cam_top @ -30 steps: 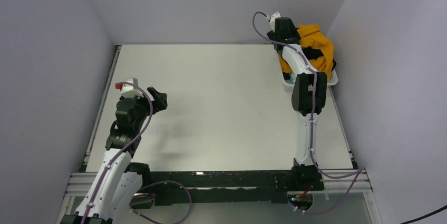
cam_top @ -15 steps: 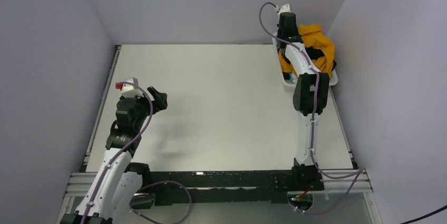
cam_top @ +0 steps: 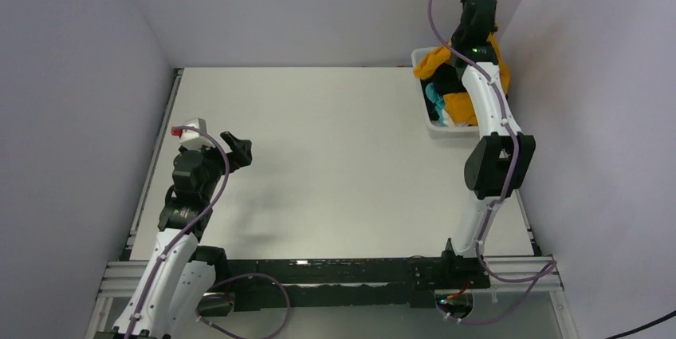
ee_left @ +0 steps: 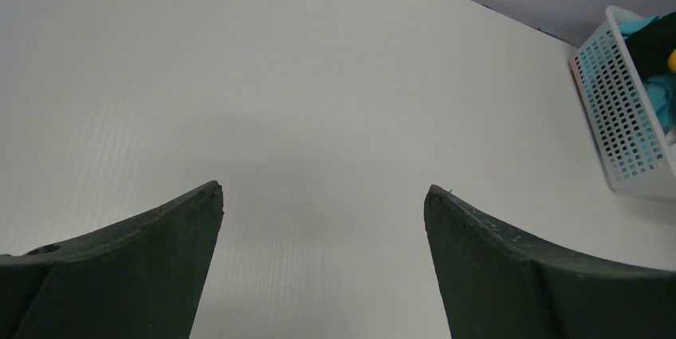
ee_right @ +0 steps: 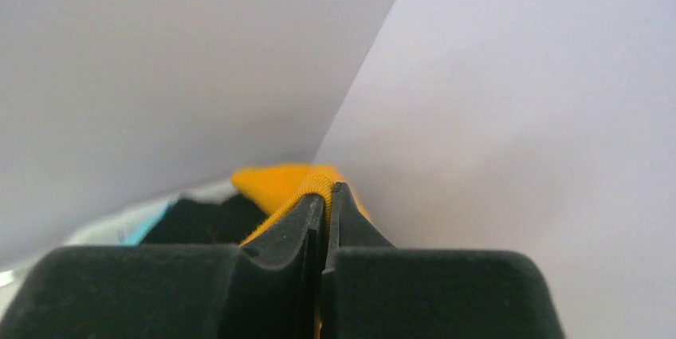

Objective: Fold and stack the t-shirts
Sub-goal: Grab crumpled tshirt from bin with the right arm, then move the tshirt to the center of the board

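Top view: mustard-orange shirt (cam_top: 461, 104) in white basket (cam_top: 441, 129) at the worktop's (cam_top: 335, 139) far right corner, one end held up by right gripper (cam_top: 469, 37).
Left wrist: left gripper (ee_left: 323, 195) wide open over worktop, holding nothing.
Right wrist: right gripper clamped on the shirt's edge.

A plain white rectangular tabletop (cam_top: 335, 155), seen from above, is enclosed by pale walls on its left, far and right sides. Almost all of its surface is bare. The only thing standing on it is a white plastic basket (cam_top: 420, 56) with perforated sides, in the far right corner, close to the right edge. The basket holds bunched t-shirts (cam_top: 436, 61) in orange, black and teal. A metal rail runs along the left edge.
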`<state>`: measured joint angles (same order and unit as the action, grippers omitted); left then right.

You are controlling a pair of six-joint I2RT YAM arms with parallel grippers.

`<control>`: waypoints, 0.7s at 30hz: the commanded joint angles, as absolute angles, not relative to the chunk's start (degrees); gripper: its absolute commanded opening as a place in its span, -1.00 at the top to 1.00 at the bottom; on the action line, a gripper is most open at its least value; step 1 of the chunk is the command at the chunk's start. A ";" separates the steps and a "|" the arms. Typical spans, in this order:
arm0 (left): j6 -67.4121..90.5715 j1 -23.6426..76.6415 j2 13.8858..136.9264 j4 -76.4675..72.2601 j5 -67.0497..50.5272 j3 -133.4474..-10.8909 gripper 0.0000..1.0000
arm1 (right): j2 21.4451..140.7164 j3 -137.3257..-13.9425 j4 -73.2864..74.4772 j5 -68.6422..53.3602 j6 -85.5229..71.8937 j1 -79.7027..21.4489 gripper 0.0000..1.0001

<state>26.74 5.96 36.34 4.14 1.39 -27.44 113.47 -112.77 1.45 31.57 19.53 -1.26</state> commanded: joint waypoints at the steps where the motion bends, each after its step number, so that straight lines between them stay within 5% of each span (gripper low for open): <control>1: 27.42 5.71 34.92 2.68 1.63 -28.30 -0.97 | 106.04 -116.77 -11.66 35.65 20.98 -1.53 1.00; 13: 28.19 5.72 34.61 2.26 0.53 -28.11 -0.97 | 86.13 -110.79 -24.31 20.15 14.81 -1.58 1.00; 21: 28.56 5.72 33.94 1.97 -1.15 -27.85 -0.97 | 77.15 -116.06 -9.49 2.36 -4.08 -1.59 1.00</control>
